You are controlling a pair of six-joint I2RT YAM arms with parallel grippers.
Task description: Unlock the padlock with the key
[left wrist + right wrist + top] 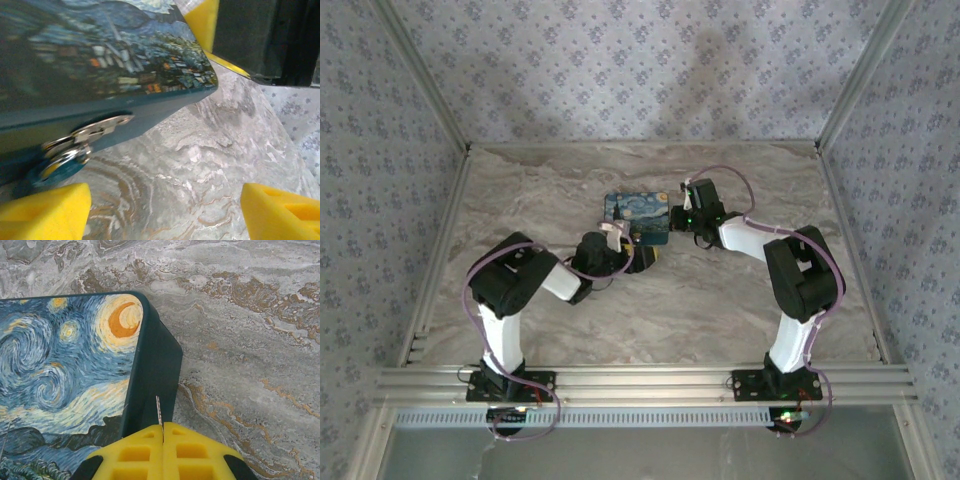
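A small blue-bodied padlock (64, 164) with a silver shackle hangs from a metal hasp (102, 127) on the teal front wall of a box printed with a starry night painting (635, 215). My left gripper (167, 212) is open just in front of that wall, low over the table. The padlock is close to its left finger (45, 210), and only bare marble lies between the fingers. My right gripper (163, 427) is shut on the key (158, 410), whose thin blade sticks out edge-on beside the box's right wall (152, 380).
The box stands mid-table on the marble surface (720, 300). Patterned walls close the back and both sides. The right gripper's yellow finger (202, 20) and dark body hang just beside the box's right wall, about a box's width from the left arm's wrist (595, 255).
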